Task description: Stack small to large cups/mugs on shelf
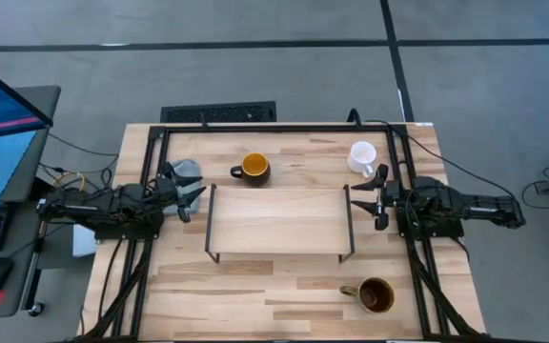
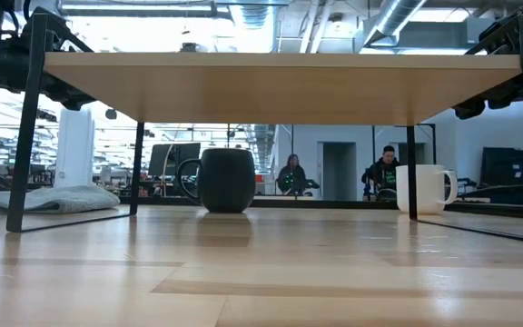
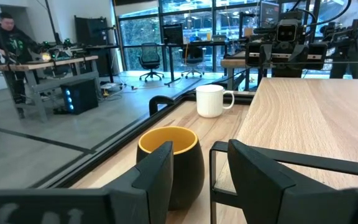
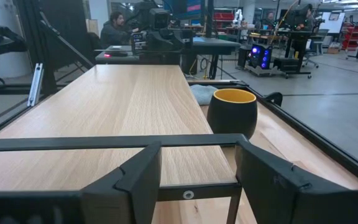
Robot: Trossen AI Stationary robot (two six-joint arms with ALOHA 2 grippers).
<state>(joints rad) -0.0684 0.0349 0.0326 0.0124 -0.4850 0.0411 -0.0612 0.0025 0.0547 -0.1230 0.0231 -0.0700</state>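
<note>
At both shelf ends, arms wait with nothing held; all three mugs sit on the table.

Left gripper (image 1: 187, 197) and right gripper (image 1: 368, 198) face each other across the bare shelf (image 1: 279, 221), fingers spread around nothing. White mug (image 1: 361, 157) and dark mug (image 1: 254, 169) stand beyond the shelf, olive mug (image 1: 376, 295) on the near side, well apart from either arm. Risks, as I judge them: a reach for the olive mug could clip the shelf's wire leg; a rim pinch on the rounded dark mug could slip; wrong size order.
</note>
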